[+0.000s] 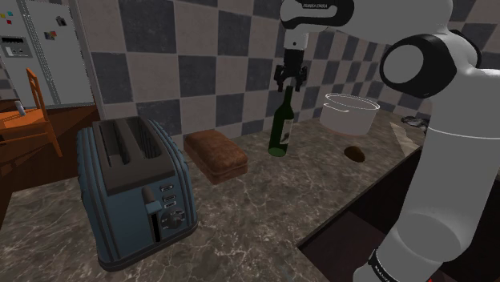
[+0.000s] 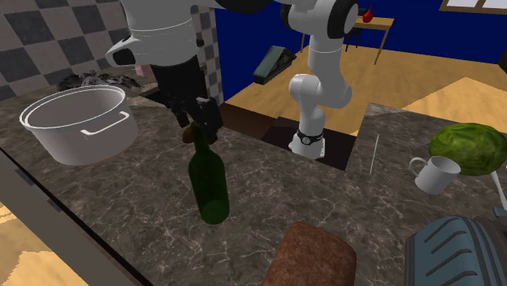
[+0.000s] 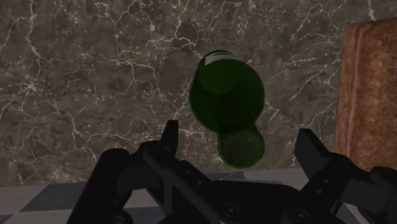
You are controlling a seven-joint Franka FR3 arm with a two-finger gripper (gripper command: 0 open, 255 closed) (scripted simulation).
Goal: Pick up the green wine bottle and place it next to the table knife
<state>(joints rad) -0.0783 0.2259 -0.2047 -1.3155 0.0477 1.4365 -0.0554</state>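
The green wine bottle [image 1: 280, 128] [image 2: 210, 185] stands on the dark marbled counter [image 1: 256, 208], between a brown loaf and a pot. My black gripper [image 1: 288, 82] [image 2: 198, 123] hangs straight over its neck. In the wrist view, the bottle [image 3: 226, 89] is seen from above, and its mouth lies between the fingers of my gripper [image 3: 240, 145]. The fingers [image 3: 169, 137] stand apart and do not touch the glass. The table knife [image 2: 374, 154] is a thin pale strip on the counter beside a white mug [image 2: 433, 174], well off to the second exterior view's right.
A blue toaster [image 1: 132, 188] [image 2: 459, 252] and a brown loaf [image 1: 215, 155] [image 2: 313, 256] sit on one side of the bottle, a white pot [image 1: 348, 114] [image 2: 77, 122] on the other. A small brown lump [image 1: 355, 152] lies near the pot. A green round vegetable [image 2: 467, 146] lies behind the mug.
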